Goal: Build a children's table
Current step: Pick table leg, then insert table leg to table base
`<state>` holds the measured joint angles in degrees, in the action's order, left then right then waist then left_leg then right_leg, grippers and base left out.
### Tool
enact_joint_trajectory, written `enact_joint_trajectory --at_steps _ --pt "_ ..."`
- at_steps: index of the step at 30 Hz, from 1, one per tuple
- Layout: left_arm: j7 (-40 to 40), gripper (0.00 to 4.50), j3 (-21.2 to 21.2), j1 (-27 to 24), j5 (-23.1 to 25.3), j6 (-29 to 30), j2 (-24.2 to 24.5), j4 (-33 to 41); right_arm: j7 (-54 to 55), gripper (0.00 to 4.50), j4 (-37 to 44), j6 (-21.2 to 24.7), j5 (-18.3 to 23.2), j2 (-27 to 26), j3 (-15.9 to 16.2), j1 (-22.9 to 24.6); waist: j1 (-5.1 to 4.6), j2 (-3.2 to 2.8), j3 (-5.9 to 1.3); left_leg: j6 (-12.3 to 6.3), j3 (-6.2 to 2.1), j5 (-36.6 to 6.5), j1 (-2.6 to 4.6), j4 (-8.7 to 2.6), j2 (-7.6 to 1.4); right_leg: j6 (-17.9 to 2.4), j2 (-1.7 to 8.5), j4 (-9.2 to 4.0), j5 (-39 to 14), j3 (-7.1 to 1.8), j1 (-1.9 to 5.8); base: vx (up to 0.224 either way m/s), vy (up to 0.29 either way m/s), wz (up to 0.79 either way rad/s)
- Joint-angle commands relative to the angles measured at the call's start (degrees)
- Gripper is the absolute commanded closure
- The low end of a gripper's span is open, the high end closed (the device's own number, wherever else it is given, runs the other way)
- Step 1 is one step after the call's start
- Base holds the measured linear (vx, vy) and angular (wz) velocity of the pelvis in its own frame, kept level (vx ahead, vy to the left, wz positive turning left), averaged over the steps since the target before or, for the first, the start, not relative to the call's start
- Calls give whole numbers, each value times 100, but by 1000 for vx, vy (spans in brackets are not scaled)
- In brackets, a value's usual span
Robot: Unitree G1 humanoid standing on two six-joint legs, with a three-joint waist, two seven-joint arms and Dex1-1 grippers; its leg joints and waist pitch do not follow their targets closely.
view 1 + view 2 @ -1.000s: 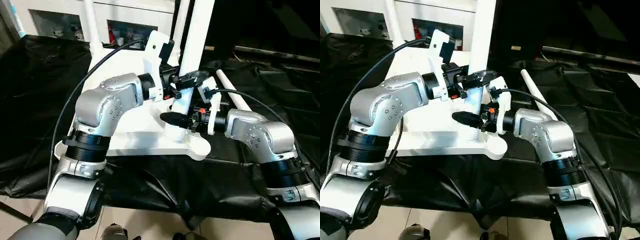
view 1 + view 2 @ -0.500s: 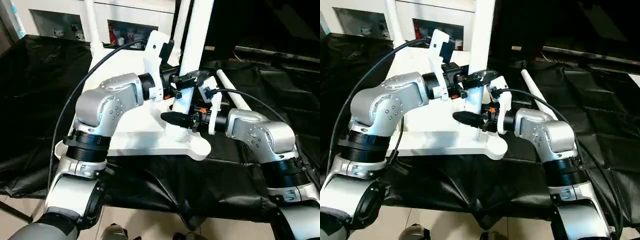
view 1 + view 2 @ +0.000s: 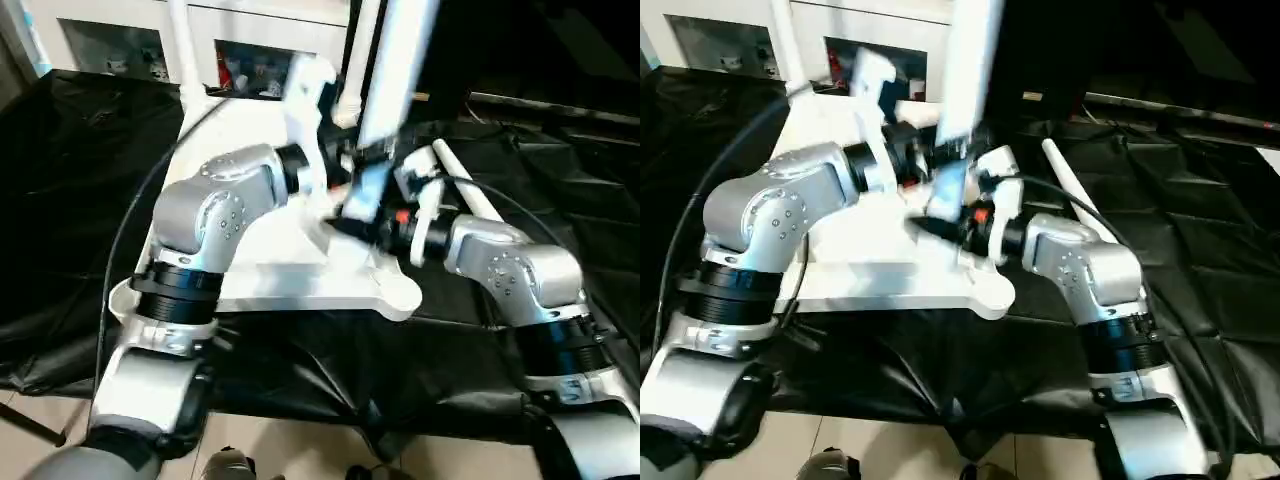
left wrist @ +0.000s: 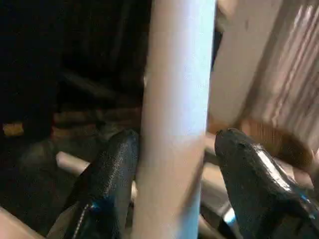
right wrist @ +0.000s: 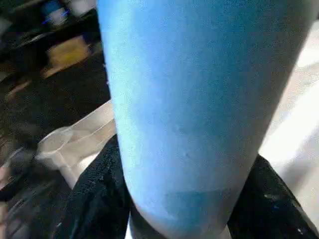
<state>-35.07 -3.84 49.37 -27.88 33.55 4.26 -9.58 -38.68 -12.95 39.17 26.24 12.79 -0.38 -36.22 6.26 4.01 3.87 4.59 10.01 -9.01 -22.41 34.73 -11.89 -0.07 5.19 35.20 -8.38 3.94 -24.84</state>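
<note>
Leg upright at the tabletop's near right corner, one gripper on each side

The tabletop (image 3: 270, 285) lies on the cloth-covered bench (image 3: 60, 200), in front of the robot. A leg (image 3: 385, 100) stands nearly upright over its near right corner socket (image 3: 395, 290). The left gripper (image 3: 350, 165) meets this leg from the left, the right gripper (image 3: 365, 225) lower down from the right. Two more legs (image 3: 180, 50) rise at the far corners. A fourth leg (image 3: 465, 190) lies on the bench, right of the tabletop. Shelves (image 3: 110, 45) stand behind
</note>
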Motion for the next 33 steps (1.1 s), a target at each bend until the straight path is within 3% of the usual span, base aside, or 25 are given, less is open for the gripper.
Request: enact_joint_trajectory --at_steps 1,2,5,6,8,10,11,12,16,19,20,21,22,24,25,26,27,29,33 --pt "189 160 -363 77 -232 -527 -161 -53 328 255 -123 -254 -71 -43 -287 -38 -24 33 -510 135 38 -979 70 -358 -33 -792 222 -401 -1477 -178 406 0 0 0" --pt "310 160 -759 208 -525 -626 -232 -139 536 255 -243 -450 -89 -91 -449 -56 -27 32 -519 137 37 -989 75 -353 -32 -807 221 -387 -1436 -177 411 0 0 0" --pt "-71 160 -699 214 -520 -620 10 -214 662 255 -346 -658 -192 -25 -499 -40 -52 24 -508 121 37 -1030 89 -365 -20 -687 194 -403 -1602 -168 389 0 0 0" --pt "-338 160 -471 139 -337 -663 170 -229 683 255 -388 -716 -267 22 -471 -29 -63 35 -511 114 37 -1023 92 -367 -24 -668 189 -400 -1599 -169 391 0 0 0" --pt "-1283 160 717 -258 617 -1146 809 -291 609 255 -493 -925 -462 163 -372 71 -81 31 -504 75 22 -942 90 -388 -36 -548 184 -403 -1602 -176 388 0 0 0" --pt "-1708 160 1312 -458 1130 -1514 1108 -433 489 255 -535 -1199 -622 257 -265 162 -90 -2 -508 92 33 -921 108 -388 -52 -509 195 -388 -1546 -197 361 0 0 0" --pt "-1756 160 1368 -478 1179 -1555 1136 -455 487 255 -540 -1205 -638 268 -254 170 -95 -2 -506 93 37 -910 108 -390 -50 -540 192 -391 -1499 -201 361 0 0 0" --pt "-2106 160 1747 -628 1444 -1756 1351 -523 544 255 -571 -1185 -708 321 -239 214 -103 -6 -514 128 38 -864 96 -391 -49 -648 189 -357 -1335 -204 381 0 0 0" --pt "-2889 160 2480 -971 1748 -1928 1829 -558 618 255 -660 -1260 -791 402 -251 319 -118 -33 -516 171 27 -996 106 -403 -59 -825 222 -341 -1285 -210 392 0 0 0" --pt "-3052 160 2858 -1025 2177 -2270 2033 -867 560 255 -591 -1278 -805 421 -205 417 -141 -42 -489 221 31 -1229 110 -419 -55 -751 214 -383 -1596 -214 381 0 0 0" --pt "-3106 188 2935 -1021 2300 -2354 2059 -1004 536 255 -563 -1286 -816 416 -183 449 -155 -33 -480 238 28 -1374 118 -426 -48 -655 213 -420 -1872 -210 374 0 0 0" --pt "-3169 195 2984 -1012 2379 -2397 2074 -1129 509 255 -540 -1287 -828 410 -154 476 -151 -61 -479 255 22 -1418 128 -426 -50 -650 219 -421 -1931 -210 366 0 0 0" --pt "-3214 195 3005 -1004 2418 -2417 2078 -1201 492 255 -532 -1293 -839 404 -137 491 -155 -49 -490 267 17 -1433 128 -426 -54 -663 222 -421 -1934 -208 367 0 0 0" --pt "-3264 200 3053 -947 2527 -2429 2099 -1394 488 255 -516 -1305 -861 385 -116 517 -150 -109 -487 284 9 -1475 143 -430 -58 -734 217 -413 -1855 -211 351 0 0 0" --pt "-3274 215 3079 -920 2568 -2475 2121 -1453 483 255 -499 -1294 -851 382 -110 531 -161 -88 -487 280 17 -1508 142 -427 -55 -749 210 -423 -1835 -211 350 0 0 0" --pt "-3249 240 3097 -892 2607 -2444 2141 -1501 486 255 -481 -1289 -847 380 -103 546 -148 -139 -494 294 1 -1538 157 -431 -64 -834 214 -393 -1719 -212 353 0 0 0" --pt "-3245 240 3132 -866 2637 -2443 2169 -1539 489 255 -464 -1286 -845 379 -103 561 -159 -117 -491 292 7 -1551 151 -432 -64 -849 207 -404 -1687 -212 355 0 0 0" --pt "-3177 244 3189 -807 2784 -2546 2165 -1739 493 255 -408 -1279 -842 375 -98 604 -155 -157 -498 287 5 -1563 153 -429 -54 -912 197 -396 -1545 -213 363 0 0 0" --pt "-3010 285 3218 -723 2976 -2651 2051 -2061 502 255 -338 -1264 -839 352 -83 656 -140 -148 -514 281 1 -1498 152 -420 -57 -1001 207 -366 -1321 -210 389 0 0 0"
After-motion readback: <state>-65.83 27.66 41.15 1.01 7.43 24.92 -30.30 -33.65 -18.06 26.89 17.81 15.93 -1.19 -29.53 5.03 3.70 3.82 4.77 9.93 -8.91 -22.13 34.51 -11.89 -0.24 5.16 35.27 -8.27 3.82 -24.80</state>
